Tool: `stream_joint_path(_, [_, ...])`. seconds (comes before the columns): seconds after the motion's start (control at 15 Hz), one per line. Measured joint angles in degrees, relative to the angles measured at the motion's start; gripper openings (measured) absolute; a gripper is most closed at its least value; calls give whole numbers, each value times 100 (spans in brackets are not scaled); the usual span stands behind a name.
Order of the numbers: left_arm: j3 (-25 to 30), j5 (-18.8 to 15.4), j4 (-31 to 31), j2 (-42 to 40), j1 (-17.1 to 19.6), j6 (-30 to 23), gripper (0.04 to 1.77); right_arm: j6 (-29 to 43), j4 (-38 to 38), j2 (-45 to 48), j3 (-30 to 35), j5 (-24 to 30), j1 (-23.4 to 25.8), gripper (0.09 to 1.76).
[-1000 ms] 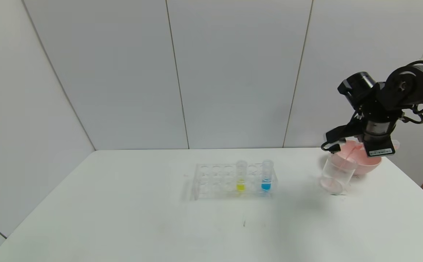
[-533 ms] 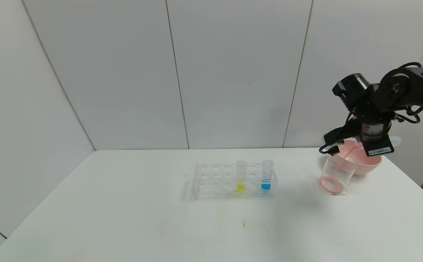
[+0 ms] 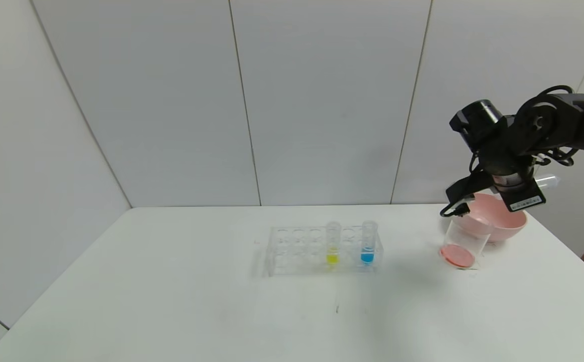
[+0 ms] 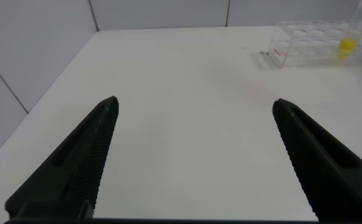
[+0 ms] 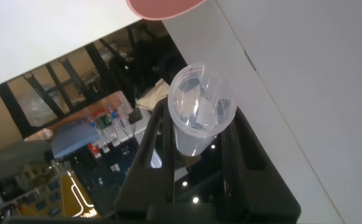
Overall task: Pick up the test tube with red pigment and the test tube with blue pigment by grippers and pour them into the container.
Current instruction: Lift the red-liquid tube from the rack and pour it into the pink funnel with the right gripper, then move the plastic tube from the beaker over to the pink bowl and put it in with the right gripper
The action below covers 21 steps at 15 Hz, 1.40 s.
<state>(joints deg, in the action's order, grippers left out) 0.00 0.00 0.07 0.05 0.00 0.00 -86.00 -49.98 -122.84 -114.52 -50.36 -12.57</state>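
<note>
Gripping emptied test tube (image 5: 200, 115), right end effector (image 5: 196, 134)

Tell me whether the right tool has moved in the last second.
Yes. The right tool, shut on the emptied test tube, has risen and shifted left, away from the pink bowl behind the container.

I have raised the right hand (image 3: 510, 193) and shifted it slightly toward the tabletop's left edge; it now hangs above the container (image 3: 465, 242) and no longer dips to its rim. The pouring stream has stopped. The red pigment (image 3: 457, 255) has settled into a denser disc on the container's base. The test tube with red pigment (image 5: 200, 111) now looks drained.
</note>
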Motion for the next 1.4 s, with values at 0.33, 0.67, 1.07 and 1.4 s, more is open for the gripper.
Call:
stream_joint_path(0.33, [0,0,-2,0,0,0,176,-169,50,60,0,-449,-289,50])
stream_joint_path(0.67, [0,0,0,0,0,0,176,-152,-21,140,5,-427,-278,50])
stream_joint_path(1.07, [0,0,0,0,0,0,176,258,-18,317,49,180,9,50])
stream_joint_path(1.4, [0,0,-2,0,0,5,176,1635,-10,523,84,2069,380,50])
